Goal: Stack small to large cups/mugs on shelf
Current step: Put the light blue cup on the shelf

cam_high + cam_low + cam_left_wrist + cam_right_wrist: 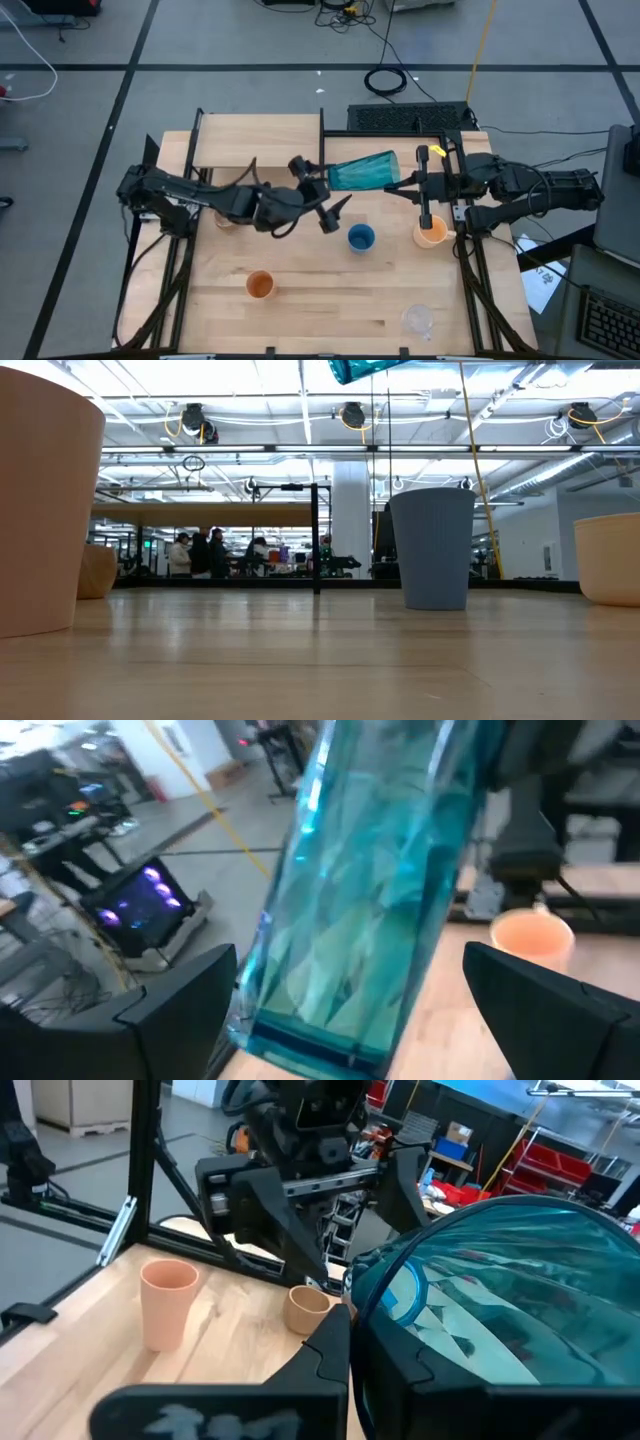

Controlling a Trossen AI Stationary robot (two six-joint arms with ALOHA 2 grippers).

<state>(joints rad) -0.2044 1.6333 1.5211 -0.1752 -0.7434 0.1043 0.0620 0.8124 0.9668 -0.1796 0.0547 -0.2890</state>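
A tall translucent teal tumbler point(362, 172) hangs on its side in the air above the table's middle, and also shows at the top of the low view point(365, 368). My right gripper point(402, 184) is shut on its wide mouth end. My left gripper point(322, 188) is open at the tumbler's base end point(310, 1040), one finger on either side of it and apart from it. A blue cup point(361, 238), an orange cup point(260, 285), a peach-orange mug point(430, 234) and a tan mug point(307, 1308) stand on the tabletop. The shelf point(260, 135) lies at the far side. My right gripper holds the tumbler at its open rim point(365, 1295), coming level from the table's right. One finger point(335, 1345) shows against the outside of the wall; the other is inside the mouth. The tumbler lies about level, lifted clear, base toward the table's left.
A clear cup point(418, 320) stands near the front right edge. The tan mug sits under my left arm. The shelf's black upright frame point(322, 130) stands just beyond the tumbler. A keyboard point(410, 117) lies past the right edge. People stand in the room far behind point(200, 555).
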